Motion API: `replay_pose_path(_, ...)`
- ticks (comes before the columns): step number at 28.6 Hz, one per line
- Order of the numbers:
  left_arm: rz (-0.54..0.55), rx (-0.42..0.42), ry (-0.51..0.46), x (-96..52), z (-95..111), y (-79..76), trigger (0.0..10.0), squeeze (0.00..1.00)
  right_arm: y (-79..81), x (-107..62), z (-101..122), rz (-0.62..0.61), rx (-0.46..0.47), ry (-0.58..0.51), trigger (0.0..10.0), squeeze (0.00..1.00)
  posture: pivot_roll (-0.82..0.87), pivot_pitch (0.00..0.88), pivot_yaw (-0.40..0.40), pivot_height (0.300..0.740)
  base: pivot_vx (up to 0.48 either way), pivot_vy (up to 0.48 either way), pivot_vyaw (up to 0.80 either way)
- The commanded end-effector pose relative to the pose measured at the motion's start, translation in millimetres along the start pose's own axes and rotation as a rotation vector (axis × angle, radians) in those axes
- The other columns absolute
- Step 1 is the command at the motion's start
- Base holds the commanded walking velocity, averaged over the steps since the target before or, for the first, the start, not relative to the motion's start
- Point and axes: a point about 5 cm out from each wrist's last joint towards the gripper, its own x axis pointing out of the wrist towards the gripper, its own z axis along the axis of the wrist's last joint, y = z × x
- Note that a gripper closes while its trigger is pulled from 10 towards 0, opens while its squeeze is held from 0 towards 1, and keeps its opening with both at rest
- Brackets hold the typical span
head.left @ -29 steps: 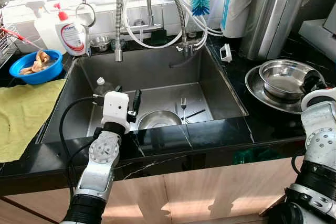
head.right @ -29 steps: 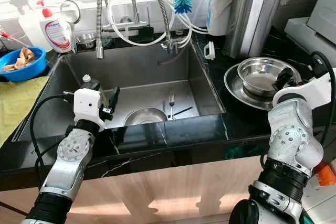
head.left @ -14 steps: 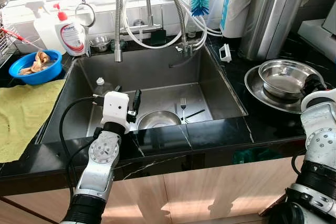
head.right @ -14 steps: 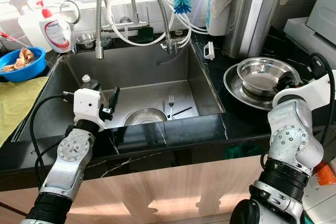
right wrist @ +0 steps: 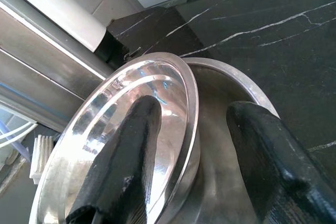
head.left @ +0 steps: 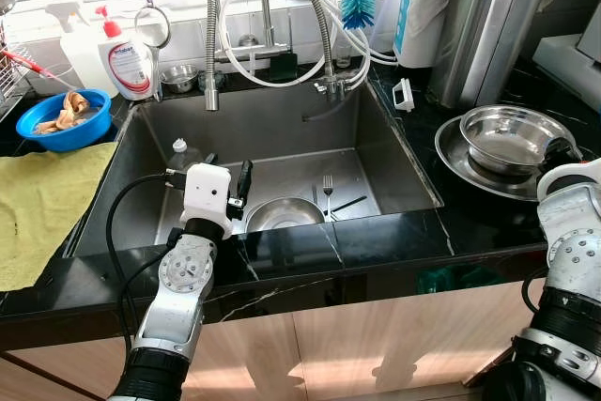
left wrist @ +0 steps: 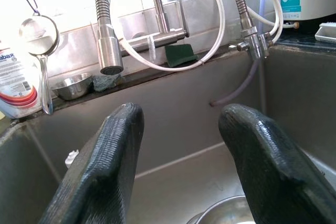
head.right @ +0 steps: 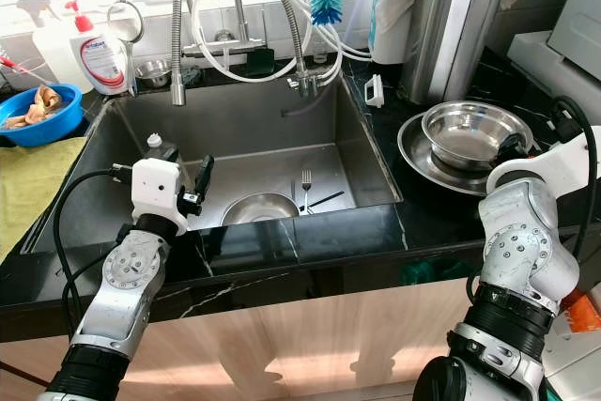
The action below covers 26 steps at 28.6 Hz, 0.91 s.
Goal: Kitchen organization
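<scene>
Two steel vessels anchor the scene: a sink [head.left: 282,129] sunk in the black bench [head.left: 376,241], and, on the bench at the right, a steel bowl [head.left: 507,136] nested in a wider steel dish [head.left: 460,161]; the pair has slid a little to the left over the last second. The right gripper [right wrist: 189,150] straddles the bowl's near-right rim, one finger inside and one outside between bowl and dish, jaws spread and not visibly clamped on the metal; the silver forearm rises from below at the bench's right end, wrist bent inward. The left gripper [left wrist: 181,145] hangs parted and empty over the sink's near-left side, pointed at the far wall and faucet hose [left wrist: 107,35], unchanged from a second ago. On the sink floor lie a small steel bowl [head.left: 285,213], then a fork [head.left: 328,192]; a blue bowl [head.left: 64,119] sits far left beside a yellow cloth [head.left: 47,204].
</scene>
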Motion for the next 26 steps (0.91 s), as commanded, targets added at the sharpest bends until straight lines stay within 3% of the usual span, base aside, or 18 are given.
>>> replay_pose_path(1,0.012,0.011,0.007,2.7,0.8,3.8,10.0,0.0,6.8,0.7,-4.3,0.018,-0.015,0.037,10.0,0.0,-0.13,0.0,0.077,0.74,0.0,0.0,0.0)
replay_pose_path(6,0.012,0.01,0.008,2.9,0.8,3.5,10.0,0.0,10.9,0.7,-7.0,0.063,-0.092,0.058,10.0,0.0,-0.14,0.0,0.077,0.74,0.0,0.0,0.0)
replay_pose_path(19,0.011,0.011,0.012,2.2,0.2,3.5,10.0,0.0,13.5,-0.5,-9.5,0.077,-0.091,0.086,10.0,0.0,-0.14,0.0,0.075,0.74,0.0,0.0,0.0)
replay_pose_path(20,0.011,0.012,0.012,2.3,0.2,3.6,10.0,0.0,12.6,-0.3,-9.8,0.071,-0.083,0.088,3.3,0.0,-0.14,0.0,0.076,0.74,0.0,0.0,0.0)
replay_pose_path(21,0.01,0.012,0.012,2.3,0.2,3.6,10.0,0.0,12.1,-0.2,-9.8,0.067,-0.08,0.087,2.0,0.0,-0.14,0.0,0.076,0.74,0.0,0.0,0.0)
replay_pose_path(22,0.01,0.013,0.013,2.4,0.1,3.8,10.0,0.0,12.0,-0.1,-9.5,0.067,-0.077,0.087,0.0,0.0,-0.14,0.0,0.076,0.74,0.0,0.0,0.0)
replay_pose_path(26,0.01,0.013,0.012,2.4,0.1,3.9,10.0,0.0,12.4,-0.1,-8.5,0.069,-0.074,0.084,0.0,0.0,-0.14,0.0,0.076,0.74,0.0,0.0,0.0)
